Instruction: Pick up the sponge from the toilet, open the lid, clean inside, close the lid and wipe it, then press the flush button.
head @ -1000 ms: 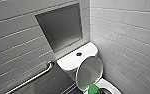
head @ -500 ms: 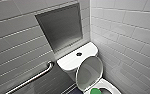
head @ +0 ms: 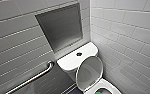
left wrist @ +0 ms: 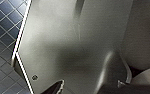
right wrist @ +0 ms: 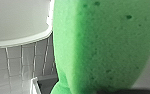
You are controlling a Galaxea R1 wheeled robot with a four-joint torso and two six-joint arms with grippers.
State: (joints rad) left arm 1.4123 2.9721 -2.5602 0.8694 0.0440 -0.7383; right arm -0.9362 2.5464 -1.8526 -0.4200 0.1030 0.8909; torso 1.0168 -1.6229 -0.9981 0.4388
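Standing open, the lid bares the toilet; the sponge inside.

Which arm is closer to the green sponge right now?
Right. The sponge looms close in front of the right wrist, at the toilet bowl; the left wrist faces a grey panel and blue floor tiles instead.

Head camera high, downward over toilet; right wrist camera tight against sponge.
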